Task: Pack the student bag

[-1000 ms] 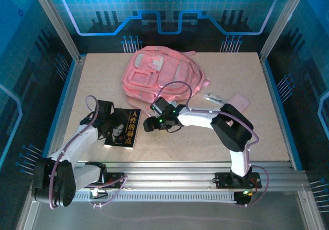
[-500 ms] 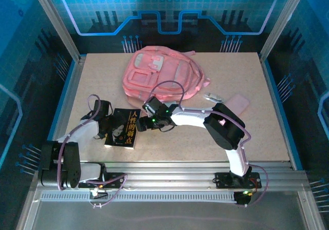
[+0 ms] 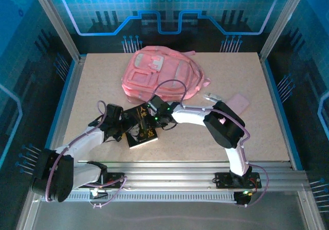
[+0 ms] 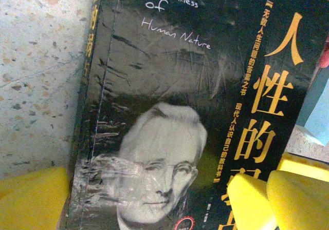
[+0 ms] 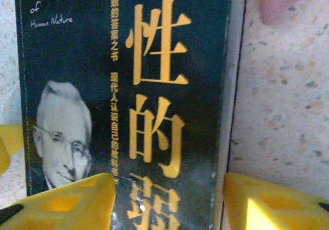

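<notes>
**A:** Where's the student bag (image 3: 162,76)?

**B:** Far middle of the worktop (image 3: 231,137), just past the book (image 3: 142,131). The left claw (image 4: 154,196) and right claw (image 5: 169,199) both gape astride that book, nothing clamped. Right one's nearer the bag.

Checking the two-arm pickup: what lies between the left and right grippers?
The black book lies on the table between the left gripper and the right gripper, as the top external view shows.

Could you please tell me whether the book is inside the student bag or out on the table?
Out: the book lies cover up on the table, on the near side of the student bag.
</notes>
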Tool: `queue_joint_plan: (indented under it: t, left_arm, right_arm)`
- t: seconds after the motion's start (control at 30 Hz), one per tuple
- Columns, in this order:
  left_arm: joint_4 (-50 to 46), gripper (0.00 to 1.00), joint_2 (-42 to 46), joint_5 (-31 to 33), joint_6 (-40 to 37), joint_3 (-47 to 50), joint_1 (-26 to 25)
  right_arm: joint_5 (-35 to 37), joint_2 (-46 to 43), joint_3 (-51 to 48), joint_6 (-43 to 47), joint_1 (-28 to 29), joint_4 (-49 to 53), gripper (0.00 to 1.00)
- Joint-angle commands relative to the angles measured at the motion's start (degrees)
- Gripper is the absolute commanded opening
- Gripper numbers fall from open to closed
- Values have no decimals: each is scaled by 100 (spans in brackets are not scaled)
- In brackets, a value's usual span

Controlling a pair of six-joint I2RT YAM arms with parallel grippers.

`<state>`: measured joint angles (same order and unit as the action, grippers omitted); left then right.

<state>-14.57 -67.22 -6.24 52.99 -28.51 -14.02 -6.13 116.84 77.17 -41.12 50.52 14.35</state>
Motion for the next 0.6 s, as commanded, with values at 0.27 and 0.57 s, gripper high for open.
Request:
queue_joint_plan:
  t: [0.27, 0.57]
  left_arm:
    - [187, 99, -160, 233, 237, 184, -92]
    - [125, 99, -177, 298, 239, 188, -86]
  right_arm:
    - [-903, -595, -172, -184, 33, -340, 37]
    - [-1474, -194, -13, -433, -72, -532, 15]
